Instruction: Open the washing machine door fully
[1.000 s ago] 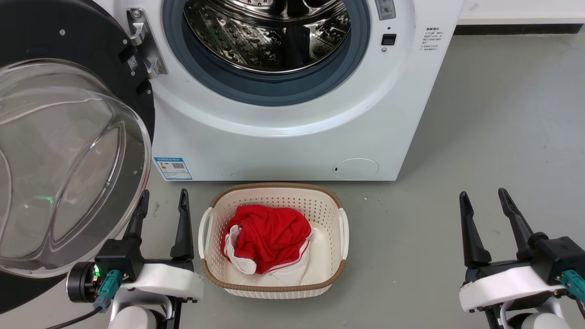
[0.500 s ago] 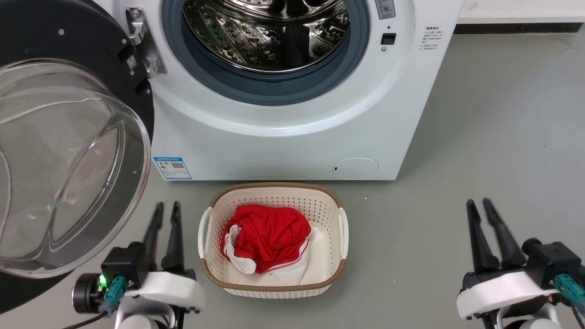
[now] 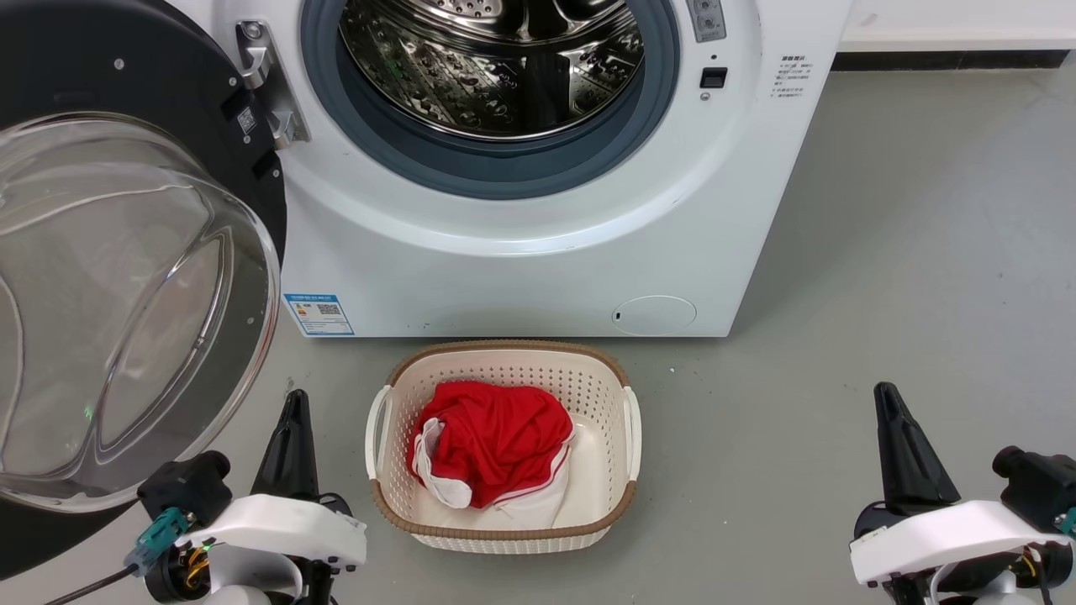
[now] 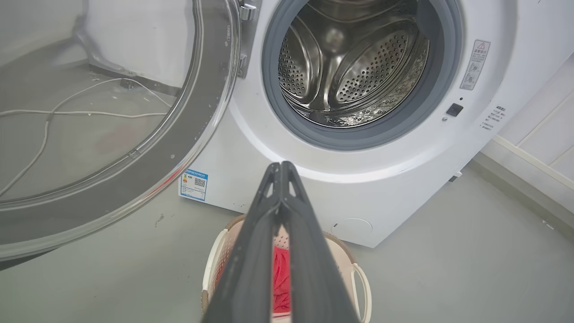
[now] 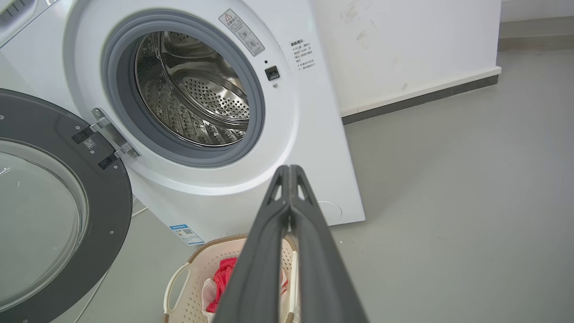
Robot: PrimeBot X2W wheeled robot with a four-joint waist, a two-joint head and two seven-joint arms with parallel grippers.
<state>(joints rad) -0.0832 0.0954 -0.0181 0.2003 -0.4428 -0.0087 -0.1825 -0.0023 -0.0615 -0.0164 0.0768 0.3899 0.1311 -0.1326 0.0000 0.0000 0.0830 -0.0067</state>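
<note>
Washing machine door [image 3: 143,252] hangs swung out on its hinge [image 3: 269,92] at the left of the washing machine [image 3: 538,252]. Its glass bowl [image 3: 101,353] bulges toward us and the steel drum [image 3: 496,67] is fully uncovered. We reckon the opening step is pretty much wrapped up. If the hinge has travel left, the next move is just a gentle shove on the door's rim from the left gripper [image 3: 294,399], since it's closest.

Both claws are pinched tight together with nothing in them. The left one sits low near the door's bottom edge, not touching. The right gripper [image 3: 885,395] is well off past the cream laundry basket [image 3: 626,403] holding a red garment [image 3: 496,437].

Writing-wise, there's a blue sticker [image 3: 318,313] with a QR code, a warning-triangle label [image 4: 475,64] and printed lines [image 3: 793,74] beside the latch [image 3: 713,77]. It's all too small to read, and we can't make out a brand.
</note>
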